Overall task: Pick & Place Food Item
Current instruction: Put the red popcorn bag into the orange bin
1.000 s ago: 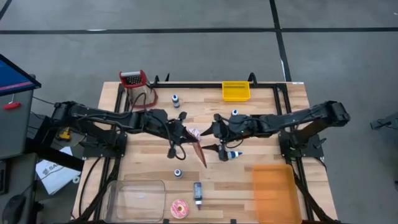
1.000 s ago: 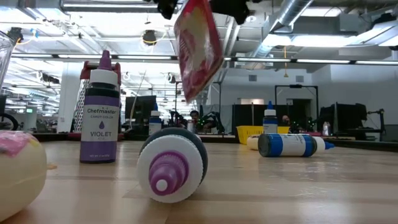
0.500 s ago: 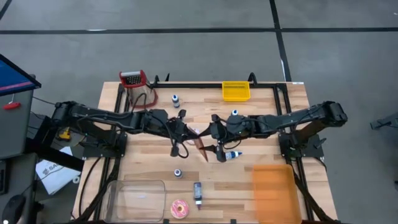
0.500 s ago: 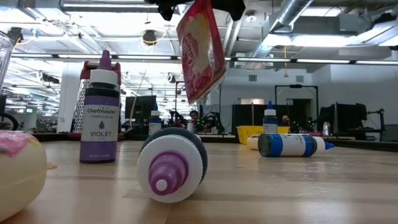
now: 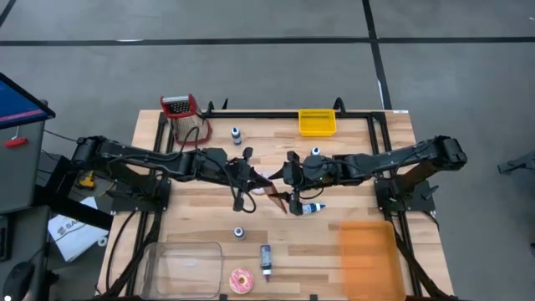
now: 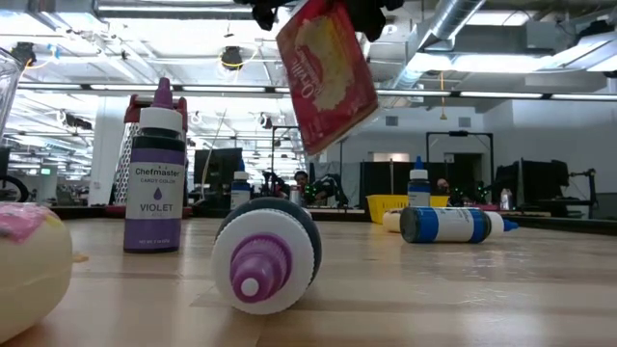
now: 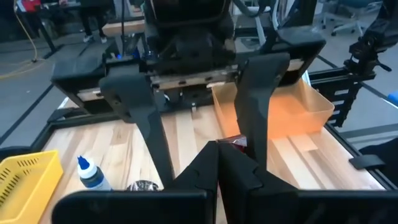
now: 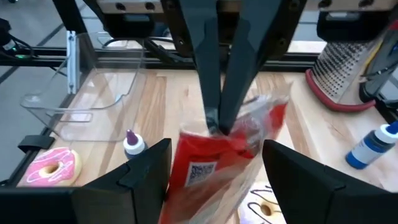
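The low view shows the red packet [image 6: 328, 79] hanging tilted, clear of the table [image 6: 463, 289]; overhead, both arms reach inward mid-table, left gripper [image 5: 253, 182] pinching it, right gripper [image 5: 290, 191] spread wide beside it.

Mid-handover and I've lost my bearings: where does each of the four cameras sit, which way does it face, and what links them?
High: overhead, straight down; both arms meet mid-table.
Low: table height, level across; violet bottle near, red packet hanging above.
Left wrist: faces the open right pincer and orange bin; own shut fingers below.
Right wrist: faces the left pincer pinching the packet; own fingers astride.
Shared: packet, low and right wrist.
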